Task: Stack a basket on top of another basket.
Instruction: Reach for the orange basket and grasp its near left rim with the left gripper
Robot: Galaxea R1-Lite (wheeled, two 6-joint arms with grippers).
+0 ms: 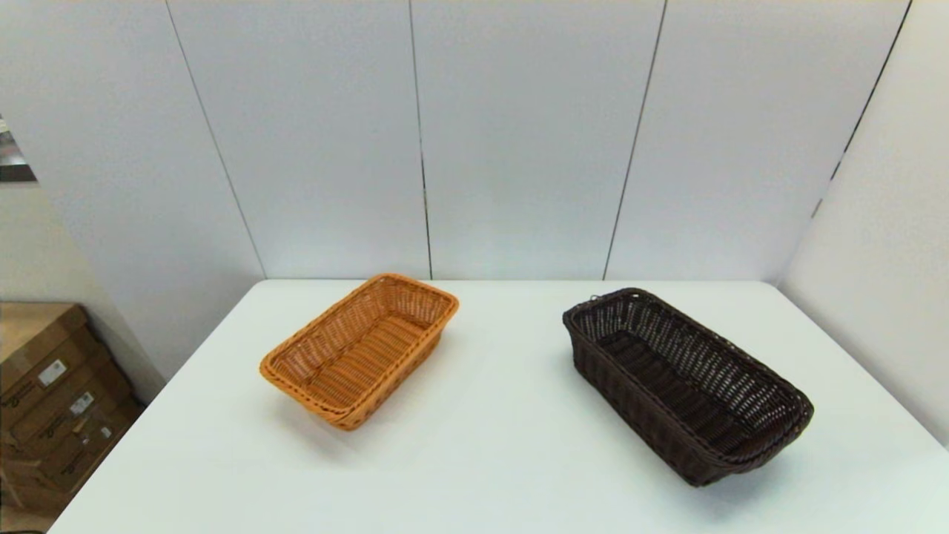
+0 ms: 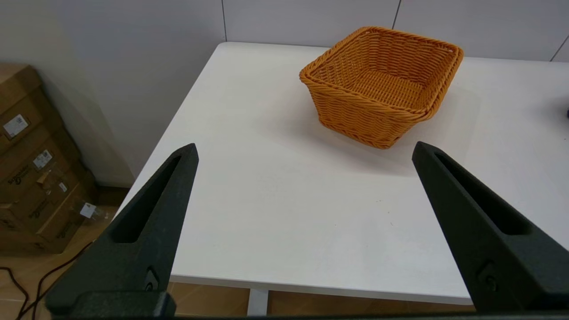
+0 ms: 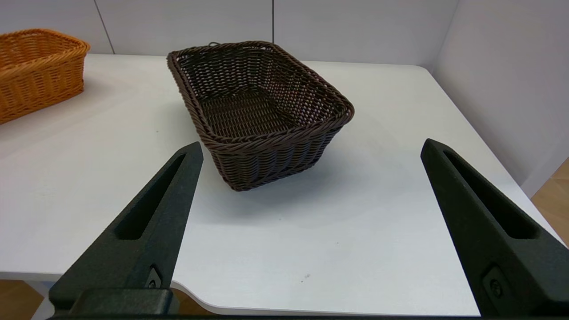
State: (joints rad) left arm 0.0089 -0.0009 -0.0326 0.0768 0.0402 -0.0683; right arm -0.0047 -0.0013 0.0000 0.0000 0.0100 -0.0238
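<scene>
Nothing started: dark basket point(image 1: 686, 386) sits right of frame on the surface point(image 1: 489, 445), orange basket point(image 1: 361, 348) left-centre, well apart. Left end effector point(image 2: 304, 151) and right end effector point(image 3: 311, 149) both released, short of baskets. Next: left reaches for orange basket.

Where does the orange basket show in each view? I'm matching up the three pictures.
Head view: orange basket left of centre on the white table.
Left wrist view: upper centre-right, beyond the open left gripper.
Right wrist view: cut off at the upper left edge.
Shared landmark: the dark brown basket, whole in the right wrist view.
</scene>
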